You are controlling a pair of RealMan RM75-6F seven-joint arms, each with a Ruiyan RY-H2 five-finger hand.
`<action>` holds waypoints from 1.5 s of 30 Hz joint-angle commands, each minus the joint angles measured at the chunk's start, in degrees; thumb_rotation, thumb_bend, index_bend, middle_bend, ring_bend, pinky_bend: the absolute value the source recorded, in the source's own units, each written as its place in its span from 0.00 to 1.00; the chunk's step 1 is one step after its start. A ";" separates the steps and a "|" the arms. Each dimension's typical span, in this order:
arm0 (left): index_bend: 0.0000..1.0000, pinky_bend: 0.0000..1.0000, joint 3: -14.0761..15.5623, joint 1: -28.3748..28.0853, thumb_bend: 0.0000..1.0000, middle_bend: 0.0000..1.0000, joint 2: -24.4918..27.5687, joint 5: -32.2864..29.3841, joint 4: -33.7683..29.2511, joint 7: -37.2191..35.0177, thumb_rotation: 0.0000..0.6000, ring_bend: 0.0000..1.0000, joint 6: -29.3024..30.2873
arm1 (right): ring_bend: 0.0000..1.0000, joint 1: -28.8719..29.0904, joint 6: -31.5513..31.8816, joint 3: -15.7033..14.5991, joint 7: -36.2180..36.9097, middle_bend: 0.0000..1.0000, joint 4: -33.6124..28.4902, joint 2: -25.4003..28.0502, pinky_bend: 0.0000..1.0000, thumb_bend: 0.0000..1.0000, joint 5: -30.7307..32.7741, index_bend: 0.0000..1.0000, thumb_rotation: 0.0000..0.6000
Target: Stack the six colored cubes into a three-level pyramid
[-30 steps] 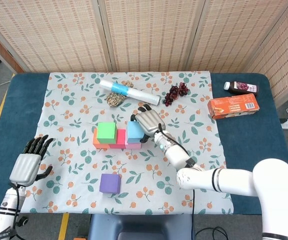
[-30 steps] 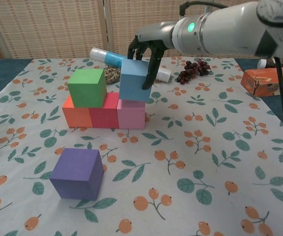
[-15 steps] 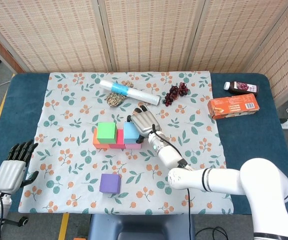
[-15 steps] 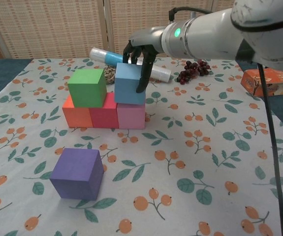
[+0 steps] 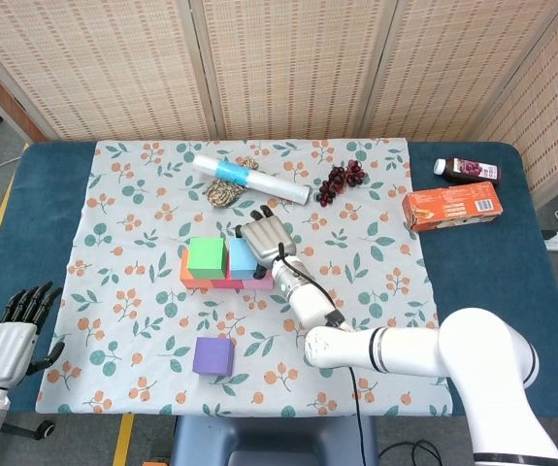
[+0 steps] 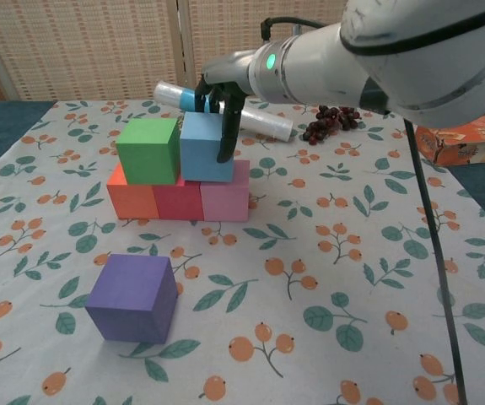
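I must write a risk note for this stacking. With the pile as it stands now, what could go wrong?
1. The right hand grips the blue cube, which sits close beside the green cube. Fingers opening carelessly might drag or tip it.
2. The second level rests only on the bottom row; a sideways push could shift it.
3. The purple cube lies apart in front; carrying it to the top may knock the pile.
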 commanded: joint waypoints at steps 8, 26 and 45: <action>0.00 0.06 -0.04 0.16 0.32 0.00 -0.11 0.77 0.44 -1.31 1.00 0.00 -0.37 | 0.10 1.09 0.25 0.16 -2.33 0.37 1.29 -1.00 0.00 0.00 2.73 0.44 1.00; 0.00 0.06 -0.41 0.47 0.32 0.00 -0.27 1.13 0.87 -1.78 1.00 0.00 -0.64 | 0.02 1.96 0.67 0.83 -4.98 0.33 2.14 -2.01 0.00 0.00 5.22 0.22 1.00; 0.00 0.06 -0.59 0.65 0.32 0.00 -0.08 1.17 0.36 -1.51 1.00 0.00 -1.03 | 0.00 0.68 1.00 0.49 -5.00 0.28 0.39 -0.56 0.00 0.00 4.11 0.33 1.00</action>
